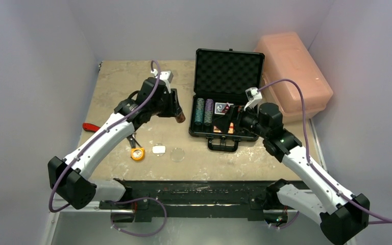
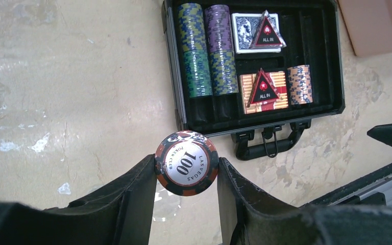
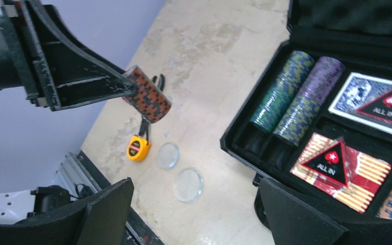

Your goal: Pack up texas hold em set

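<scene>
Top view: the left gripper [image 1: 177,115] pinches a brown chip stack [image 1: 181,118] left of the open briefcase [image 1: 228,71]. The right gripper [image 1: 228,121] hangs spread over its near edge.

Left wrist: the fingers [image 2: 132,204] press only the chip rims, so chips may slide out.

Right wrist: two clear discs [image 3: 168,155] lie on the table, and two card decks [image 3: 354,92] are inside the briefcase.

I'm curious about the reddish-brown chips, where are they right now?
In the overhead view, the left gripper holds the brown chip stack above the table, just left of the open black case.
</scene>
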